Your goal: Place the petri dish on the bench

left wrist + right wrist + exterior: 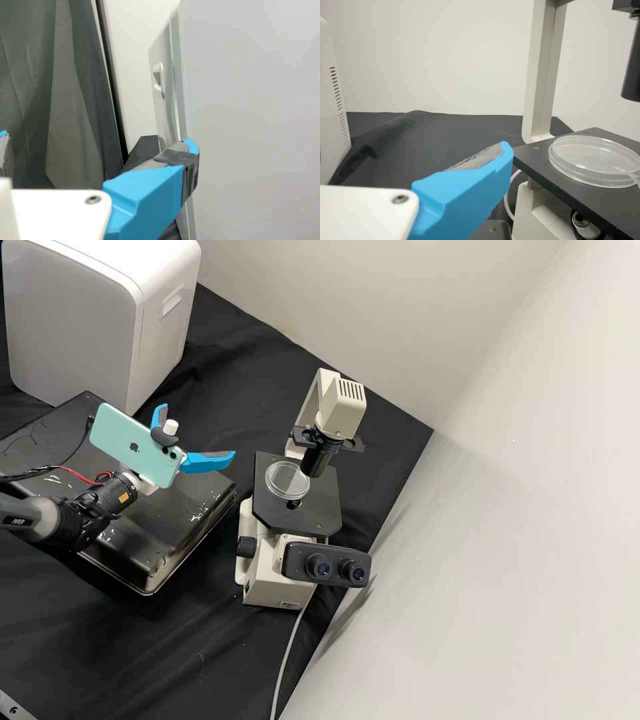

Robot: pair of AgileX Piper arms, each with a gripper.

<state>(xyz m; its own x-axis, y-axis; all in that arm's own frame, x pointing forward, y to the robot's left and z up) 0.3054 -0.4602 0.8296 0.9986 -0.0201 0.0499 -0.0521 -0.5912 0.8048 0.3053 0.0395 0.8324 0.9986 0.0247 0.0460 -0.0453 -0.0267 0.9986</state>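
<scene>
A clear, empty petri dish lies on the black stage of a beige microscope, just under its dark lens tube. My right gripper hangs open to the left of the stage, above the bench, a short gap from the dish. In the right wrist view one of its blue fingers points toward the petri dish on the stage, and nothing is between the fingers. My left gripper is open and holds nothing, close to a white panel.
A shiny black tray lies under the right arm. A white appliance stands at the back left. The microscope's eyepieces face the bench's front edge, and its cable trails off there. Black cloth covers the bench.
</scene>
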